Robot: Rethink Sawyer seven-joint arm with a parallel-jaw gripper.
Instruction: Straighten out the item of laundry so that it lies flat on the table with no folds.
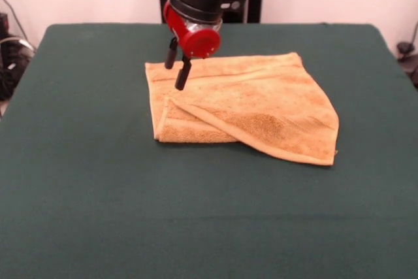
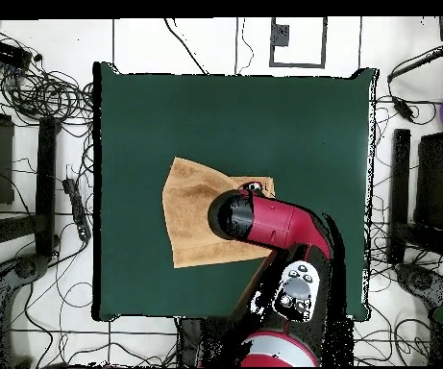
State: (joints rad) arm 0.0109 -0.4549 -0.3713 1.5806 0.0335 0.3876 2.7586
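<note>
Pincer [image 1: 177, 68] open above folded towel [image 1: 255, 106]

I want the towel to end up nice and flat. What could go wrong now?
1. The towel has a flap folded over at its front left. The open pincer hangs over the front left part, so it might pinch both layers and drag the fold along.
2. Pulling the wrong way could bunch the cloth up more on the table.
3. From above, the arm hides part of the towel, so a missed grab is possible.
</note>
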